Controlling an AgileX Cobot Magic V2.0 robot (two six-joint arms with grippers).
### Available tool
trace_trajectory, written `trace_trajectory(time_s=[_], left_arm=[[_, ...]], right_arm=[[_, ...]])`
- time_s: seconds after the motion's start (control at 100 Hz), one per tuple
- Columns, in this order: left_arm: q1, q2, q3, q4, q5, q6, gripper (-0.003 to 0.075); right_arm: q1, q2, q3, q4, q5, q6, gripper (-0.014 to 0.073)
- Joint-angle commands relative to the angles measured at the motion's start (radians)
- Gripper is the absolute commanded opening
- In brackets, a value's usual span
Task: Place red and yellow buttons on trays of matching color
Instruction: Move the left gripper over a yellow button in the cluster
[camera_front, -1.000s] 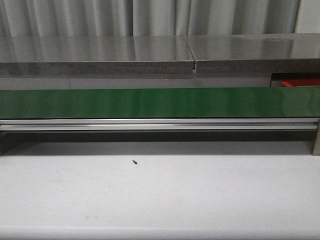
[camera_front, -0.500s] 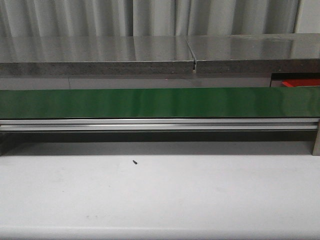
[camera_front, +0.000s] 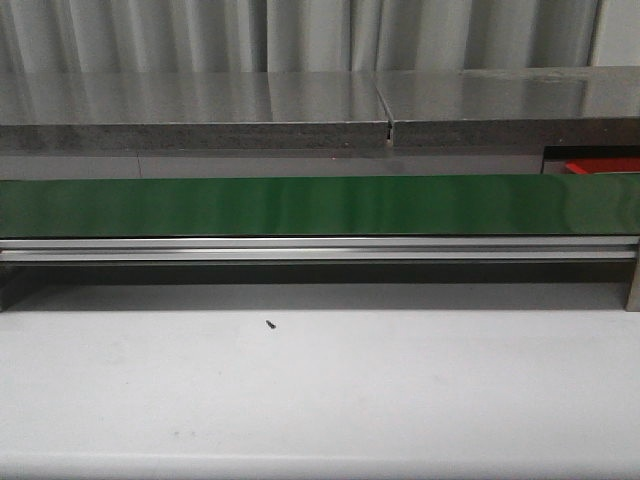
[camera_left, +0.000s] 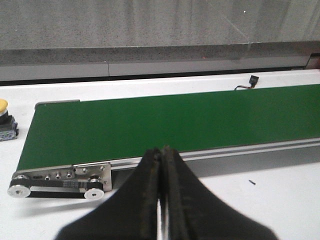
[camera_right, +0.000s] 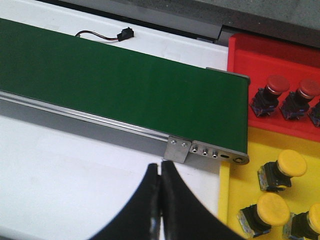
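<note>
Plainly laid out: one white table (camera_front: 320, 390) carrying one green conveyor belt (camera_front: 320, 205) along its far edge. Beyond the belt's right end, one red tray (camera_right: 260, 55) and one yellow tray (camera_right: 235, 200), side by side and touching. Three red buttons on the red tray, two clear (camera_right: 270, 92) (camera_right: 300, 97), a third cut off at the frame edge. Three yellow buttons on the yellow tray (camera_right: 282, 170) (camera_right: 265, 210), the third (camera_right: 307, 220) partly out of frame. One more yellow button (camera_left: 5, 120) standing on the table off the belt's left end. Left gripper (camera_left: 161, 200) pinched closed, holding nothing; right gripper (camera_right: 160, 200) likewise closed and empty, above the table's near side. One black cable connector (camera_right: 125, 34) behind the belt.
</note>
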Motion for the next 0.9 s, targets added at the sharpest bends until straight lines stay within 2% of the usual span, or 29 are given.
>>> trace_trajectory(time_s=[0.0,0.09,0.28,0.35,0.62,0.89], left_arm=[[0.004,0.020,-0.081,-0.007,-0.036,-0.034,0.0029],[0.021,0.058,-0.153,0.006,0.006,-0.038,0.0128],[0.064,0.174,-0.298,0.020,0.019,-0.038,0.0500],[0.086,0.235,-0.350,0.024,0.019,-0.038,0.0582],[0.233,0.576,-0.579,0.024,0.028,-0.084,0.0599],[0.404,0.992,-0.876,-0.003,0.132,-0.094,0.0599]], right_arm=[[-0.005,-0.003,-0.024,0.001,-0.077,0.003,-0.0099],[-0.005,-0.003,-0.024,0.001,-0.077,0.003,-0.0099],[-0.005,-0.003,-0.024,0.001,-0.077,0.003,-0.0099],[-0.005,-0.003,-0.024,0.001,-0.077,0.003,-0.0099],[-0.005,-0.003,-0.024,0.001,-0.077,0.003,-0.0099],[-0.005,-0.003,-0.024,0.001,-0.077,0.003,-0.0099]])
